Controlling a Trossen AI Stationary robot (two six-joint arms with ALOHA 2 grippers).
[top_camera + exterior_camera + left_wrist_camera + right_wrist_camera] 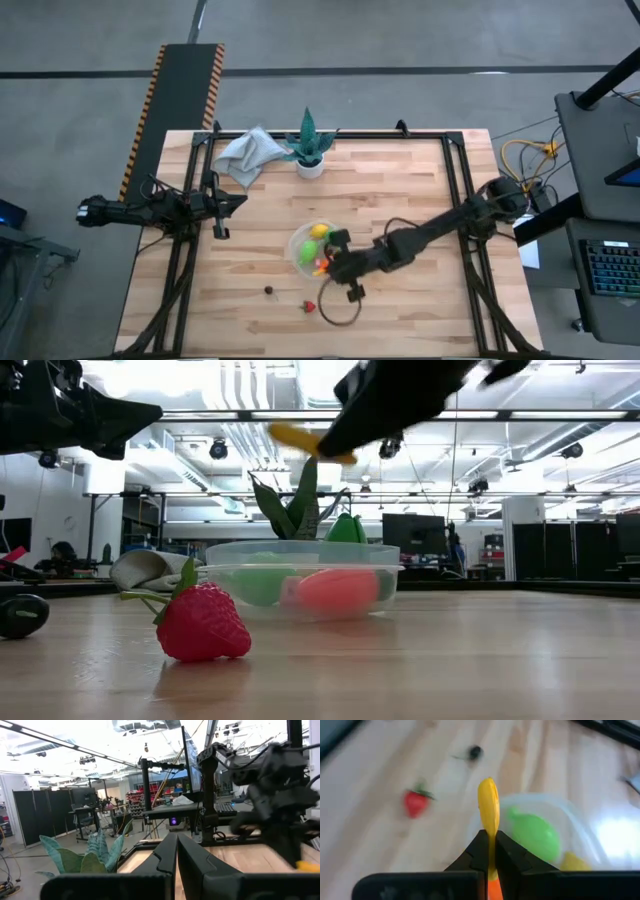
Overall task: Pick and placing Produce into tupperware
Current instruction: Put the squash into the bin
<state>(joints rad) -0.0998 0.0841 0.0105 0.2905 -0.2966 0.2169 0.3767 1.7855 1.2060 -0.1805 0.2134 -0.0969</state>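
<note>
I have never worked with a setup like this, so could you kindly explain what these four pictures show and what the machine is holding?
This is a robot with two dark arms at a wooden table. One picture looks straight down, one looks level across the tabletop, and two come from cameras on the arms' wrists.

The right gripper hangs over the near rim of the round clear tupperware, its fingers shut on a thin yellow-orange produce piece; what kind I cannot tell. The left gripper waits shut at the table's left edge, holding nothing.

In the tupperware lie green, yellow and reddish pieces. On the table are a toy strawberry, a small dark piece, a teal potted plant and a grey cloth.
</note>
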